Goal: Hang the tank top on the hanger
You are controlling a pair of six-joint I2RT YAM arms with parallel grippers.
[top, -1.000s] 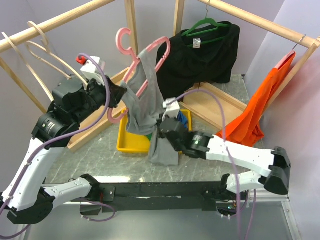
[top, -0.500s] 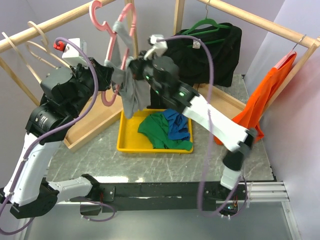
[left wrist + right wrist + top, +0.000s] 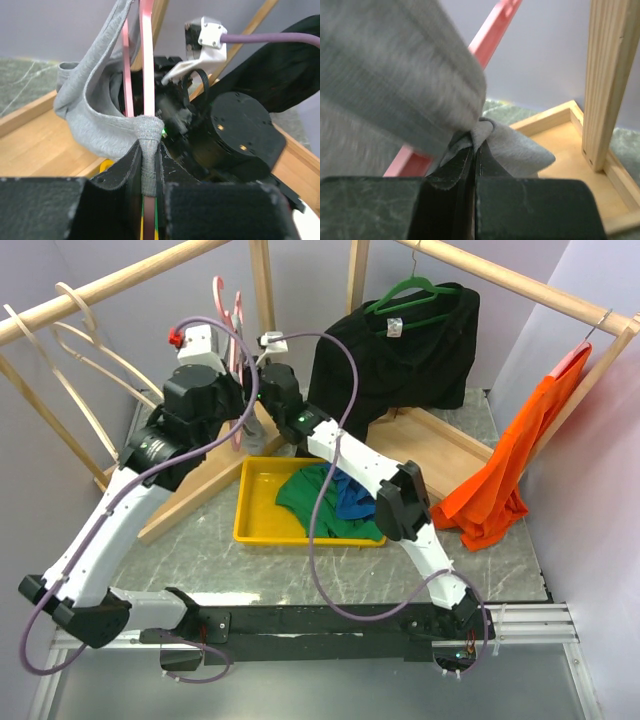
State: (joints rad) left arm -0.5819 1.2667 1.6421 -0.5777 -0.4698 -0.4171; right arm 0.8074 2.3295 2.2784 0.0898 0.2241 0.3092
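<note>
The left tool [image 3: 149, 167] is closed on a thin limb of the hanger [image 3: 147, 60], and a bunched band of the tank top [image 3: 95, 117] is caught between the jaws against the pink plastic. This clamp is judged to serve two ends: the hanger is kept upright and edge-on, and the fabric is pinned so that it cannot slide off. The right tool [image 3: 475, 157] is shut tight on a small pinched fold of the same grey fabric, just beside the pink bar. This is presumably so that a strap can be drawn over the hanger's shoulder. From the left wrist, one grey strap is observed looped round the hanger's two thin limbs, and the body of the garment is seen sagging to the left of them. In the overhead view both tools are found close together, high at the back of the frame and near the wooden rail [image 3: 120, 282]. Only the top of the hanger is shown above them, and the tank top is partly hidden between the arms. Whether the second strap is seated cannot be told, so the task is judged partly done. Below, on the counter [image 3: 200, 555], a yellow tray [image 3: 262, 532] of green and blue cloth is noted, well apart from the work.
</note>
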